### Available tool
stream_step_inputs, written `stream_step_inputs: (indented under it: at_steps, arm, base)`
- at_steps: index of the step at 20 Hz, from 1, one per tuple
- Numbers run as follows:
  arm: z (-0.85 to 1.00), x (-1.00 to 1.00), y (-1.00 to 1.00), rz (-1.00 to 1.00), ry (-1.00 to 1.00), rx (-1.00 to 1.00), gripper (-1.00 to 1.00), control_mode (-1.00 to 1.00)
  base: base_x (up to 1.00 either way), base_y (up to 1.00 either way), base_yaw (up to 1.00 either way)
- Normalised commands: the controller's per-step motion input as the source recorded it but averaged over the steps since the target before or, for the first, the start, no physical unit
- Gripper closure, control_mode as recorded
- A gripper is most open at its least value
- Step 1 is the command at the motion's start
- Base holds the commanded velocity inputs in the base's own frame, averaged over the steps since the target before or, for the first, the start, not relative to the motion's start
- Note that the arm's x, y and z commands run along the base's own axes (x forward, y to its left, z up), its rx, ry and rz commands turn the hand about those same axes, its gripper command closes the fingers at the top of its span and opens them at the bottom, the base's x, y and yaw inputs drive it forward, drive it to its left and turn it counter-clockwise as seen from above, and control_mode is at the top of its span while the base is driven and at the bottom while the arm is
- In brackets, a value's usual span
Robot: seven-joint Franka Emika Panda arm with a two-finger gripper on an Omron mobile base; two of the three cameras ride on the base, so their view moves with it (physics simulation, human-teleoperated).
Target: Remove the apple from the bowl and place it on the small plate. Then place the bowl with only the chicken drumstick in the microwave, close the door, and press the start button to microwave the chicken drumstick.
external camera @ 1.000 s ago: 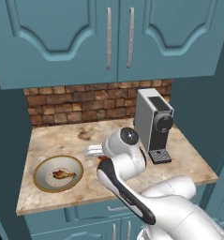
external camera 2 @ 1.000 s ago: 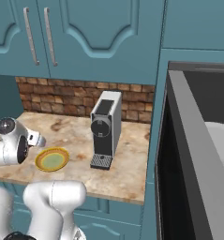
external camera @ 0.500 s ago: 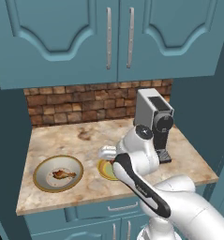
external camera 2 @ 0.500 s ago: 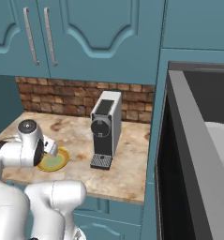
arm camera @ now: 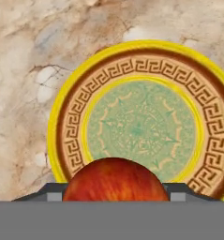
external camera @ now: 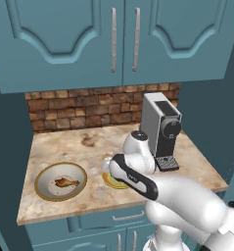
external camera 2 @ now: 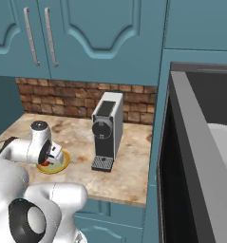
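Observation:
The red apple [arm camera: 115, 180] sits between my gripper [arm camera: 114, 194] fingers, which are shut on it. It hangs just above the small plate [arm camera: 141, 122], near that plate's edge in the hand view. The right base view shows the gripper [external camera 2: 49, 159] low over the yellow-rimmed small plate [external camera 2: 58, 167], with a bit of red apple [external camera 2: 44, 163] under it. To the left on the counter lies the bowl [external camera: 42, 175], holding just the chicken drumstick [external camera: 64, 182]. The small plate [external camera: 112, 182] is half hidden by my arm. At the right, the microwave [external camera 2: 200, 80] has its door [external camera 2: 195, 156] open.
A grey coffee machine [external camera: 160, 128] stands close to the right of the small plate, against the brick backsplash. A flat white disc [external camera 2: 223, 137] lies in the microwave cavity. Teal cabinets [external camera: 123, 39] hang above the counter. The counter's front edge [external camera: 113, 210] runs just before both dishes.
My arm has swung right from beside the bowl to over the small plate, carrying the apple, and come down closer to the plate. Bowl and drumstick stayed put.

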Motion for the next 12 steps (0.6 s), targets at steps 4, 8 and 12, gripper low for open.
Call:
stream_step_inputs:
  at_steps: [4, 8, 12]
  arm:
    - [-0.22, 0.28, -0.07, 0.0, 0.12, -0.06, 1.0, -1.0]
    - [-0.09, 0.19, -0.07, 0.0, 0.07, -0.01, 1.0, -1.0]
    - [-0.22, 0.02, -0.02, -0.01, 0.08, -0.02, -1.0, -1.0]
  base:
    - [0.0, 0.0, 0.0]
    - [0.0, 0.0, 0.0]
    - [0.0, 0.0, 0.0]
